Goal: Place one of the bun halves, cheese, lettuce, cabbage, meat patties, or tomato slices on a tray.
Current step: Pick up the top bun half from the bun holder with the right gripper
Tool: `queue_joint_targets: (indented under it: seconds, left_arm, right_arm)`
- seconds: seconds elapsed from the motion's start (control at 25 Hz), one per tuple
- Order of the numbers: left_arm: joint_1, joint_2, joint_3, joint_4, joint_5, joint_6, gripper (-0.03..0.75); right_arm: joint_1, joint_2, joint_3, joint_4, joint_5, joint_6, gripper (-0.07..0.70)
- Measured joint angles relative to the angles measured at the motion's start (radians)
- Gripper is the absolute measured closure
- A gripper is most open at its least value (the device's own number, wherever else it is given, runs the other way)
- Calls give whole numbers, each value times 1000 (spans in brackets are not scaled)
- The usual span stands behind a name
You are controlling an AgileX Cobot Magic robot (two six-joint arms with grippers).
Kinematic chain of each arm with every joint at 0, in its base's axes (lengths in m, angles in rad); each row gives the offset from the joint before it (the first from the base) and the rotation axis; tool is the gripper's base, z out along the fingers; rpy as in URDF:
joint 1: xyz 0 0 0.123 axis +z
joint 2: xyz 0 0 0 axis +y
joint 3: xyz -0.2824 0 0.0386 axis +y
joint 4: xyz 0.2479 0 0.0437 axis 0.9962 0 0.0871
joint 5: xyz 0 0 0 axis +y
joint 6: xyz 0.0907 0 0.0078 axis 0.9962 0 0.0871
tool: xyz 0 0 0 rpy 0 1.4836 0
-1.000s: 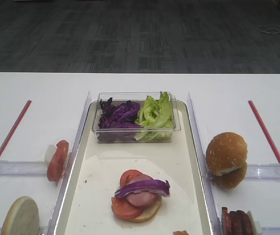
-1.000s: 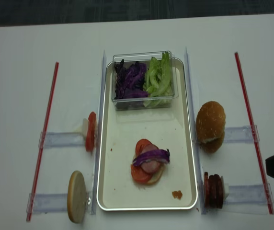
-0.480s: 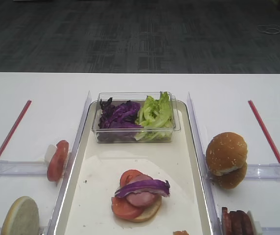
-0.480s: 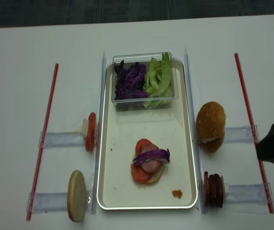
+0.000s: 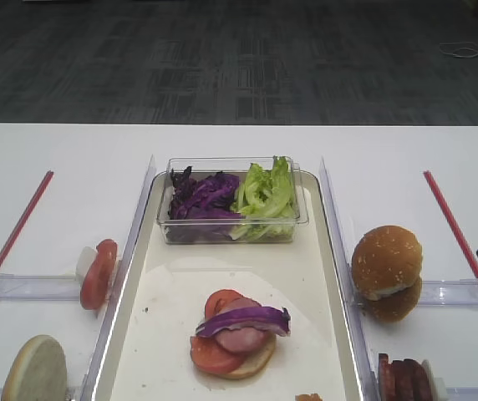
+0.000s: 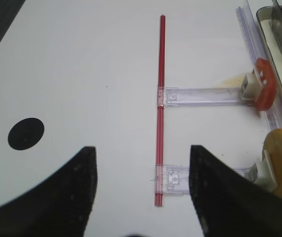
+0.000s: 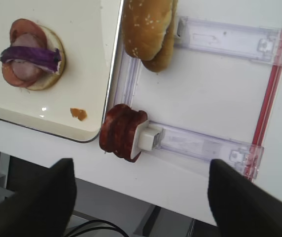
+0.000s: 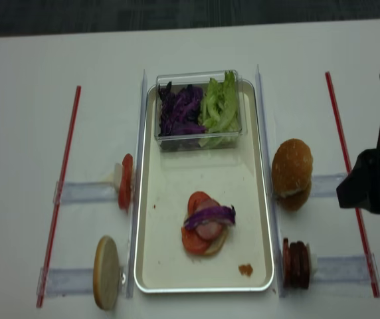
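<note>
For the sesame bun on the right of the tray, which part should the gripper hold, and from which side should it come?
Probably grip the upper of the bun halves across its domed edge, coming from above. The two stand on edge against a clear holder, beside the tray, so the rounded rims face up. The right gripper, open, is nearest. Squeeze gently, since bread looks soft.

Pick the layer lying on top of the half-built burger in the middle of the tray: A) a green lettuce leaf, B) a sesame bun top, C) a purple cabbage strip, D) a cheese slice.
C: a purple cabbage strip lies across the pink meat slice and tomato on the pale bun base on the tray; the lettuce sits in the clear tub, and the sesame buns sit off the tray to the right.
</note>
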Motion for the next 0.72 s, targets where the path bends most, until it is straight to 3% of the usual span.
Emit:
queue_joint_targets:
  seconds: [0.72]
  left_arm:
    - [0, 0, 0, 0, -2, 0, 323]
  right_arm:
    - [0, 157, -104, 63, -8, -50, 71]
